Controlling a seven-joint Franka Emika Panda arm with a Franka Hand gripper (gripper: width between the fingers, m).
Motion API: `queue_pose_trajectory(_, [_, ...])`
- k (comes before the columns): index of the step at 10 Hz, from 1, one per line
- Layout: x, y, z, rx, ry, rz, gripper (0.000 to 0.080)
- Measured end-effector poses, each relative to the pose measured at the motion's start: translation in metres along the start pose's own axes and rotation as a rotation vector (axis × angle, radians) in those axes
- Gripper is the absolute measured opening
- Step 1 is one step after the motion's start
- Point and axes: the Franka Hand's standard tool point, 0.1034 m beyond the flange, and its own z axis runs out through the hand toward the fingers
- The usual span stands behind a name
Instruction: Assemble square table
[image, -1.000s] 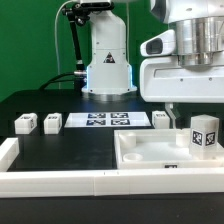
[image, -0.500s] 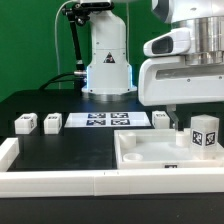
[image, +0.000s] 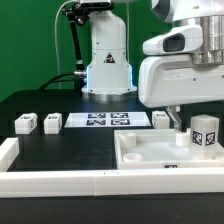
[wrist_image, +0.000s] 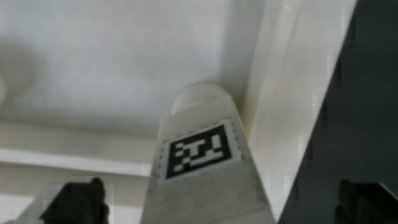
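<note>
Pincer (wrist_image: 222, 208) spread wide, empty; tagged leg block (wrist_image: 201, 150) sits between its fingertips, apparently untouched, right beside the square table slab (image: 150, 152) rim. Slab rests on black counter (image: 60, 145).

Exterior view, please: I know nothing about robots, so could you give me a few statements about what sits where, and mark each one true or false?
1. Two leg blocks sit side by side on the black table at the exterior view's left. True.
2. The marker board lies on top of the square slab. False: it lies flat on the black table, behind the slab.
3. One upright leg block stands on the slab at the exterior view's right. True.
4. The gripper has its jaws clamped on a leg block. False: the wrist view shows the jaws wide apart, gripping nothing.
5. The white wall runs behind the robot's base. False: it runs along the front edge.
</note>
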Motion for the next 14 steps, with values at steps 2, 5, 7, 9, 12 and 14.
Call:
queue_pose_trajectory(2, [-0.0001,0.0011,0.0000,-0.013,-0.002,-0.105,0.0648])
queue_pose_trajectory(5, [0.0008,0.0023,-0.0004,-0.015,0.002,-0.134,0.0527])
queue_pose_trajectory(7, [0.0009,0.0024,-0.0005,-0.015,0.003,-0.134,0.0290])
queue_pose_trajectory(9, [0.0009,0.0025,-0.0004,-0.015,0.003,-0.127,0.0291])
queue_pose_trajectory(12, [0.0009,0.0022,-0.0004,-0.012,0.004,-0.034,0.0291])
queue_pose_trajectory(14, [0.0008,0.0019,-0.0004,-0.012,0.004,0.115,0.0291])
